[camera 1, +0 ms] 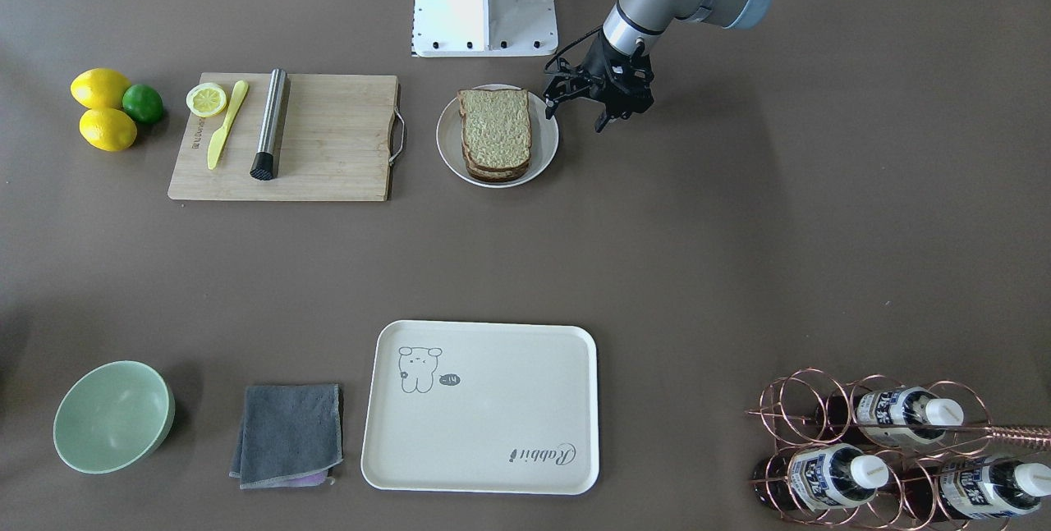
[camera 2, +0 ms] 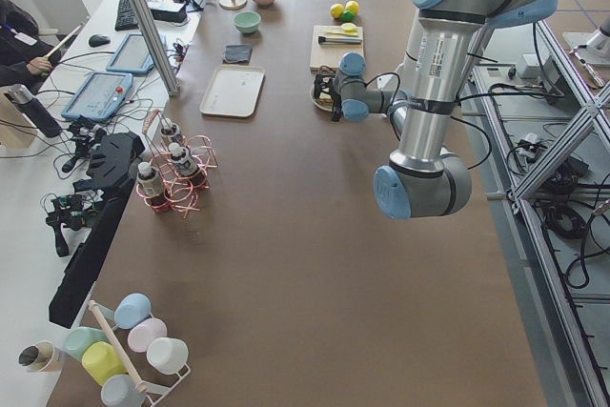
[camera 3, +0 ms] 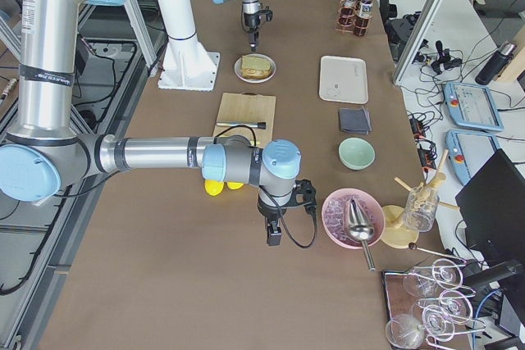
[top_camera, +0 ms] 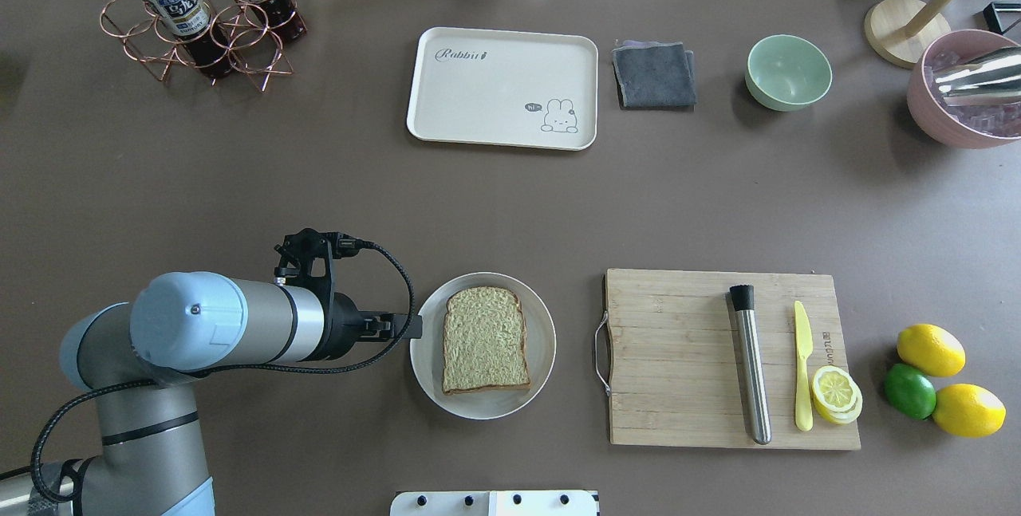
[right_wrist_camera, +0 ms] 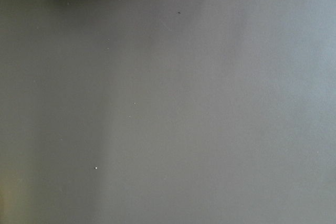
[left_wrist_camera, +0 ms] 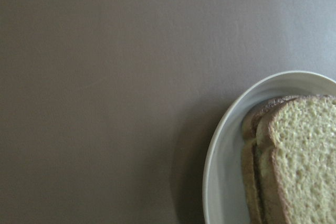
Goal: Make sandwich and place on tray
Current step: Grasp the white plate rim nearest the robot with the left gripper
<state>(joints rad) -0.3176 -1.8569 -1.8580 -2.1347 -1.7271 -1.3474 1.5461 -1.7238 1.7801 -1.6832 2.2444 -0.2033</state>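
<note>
The sandwich shows as stacked slices of speckled tan bread [camera 1: 495, 130] on a round white plate [camera 1: 546, 155]; no egg is visible. The bread also shows in the overhead view [top_camera: 485, 339] and the left wrist view [left_wrist_camera: 302, 156]. The cream tray [camera 1: 480, 432] with the bear drawing lies empty across the table, also in the overhead view [top_camera: 494, 101]. My left gripper [camera 1: 603, 122] hangs just beside the plate's rim, is open and holds nothing; it also shows in the overhead view [top_camera: 413, 327]. My right gripper [camera 3: 273, 238] hangs far off by a pink bowl; it is open.
A wooden cutting board [top_camera: 678, 388] holds a steel muddler [top_camera: 750, 372], yellow knife [top_camera: 802, 364] and lemon slices [top_camera: 835, 393]. Lemons and a lime [top_camera: 909, 390] lie beside it. A grey cloth [top_camera: 652, 73], green bowl [top_camera: 788, 72], bottle rack [top_camera: 199, 17] and pink ice bowl [top_camera: 961, 101] stand at the far side.
</note>
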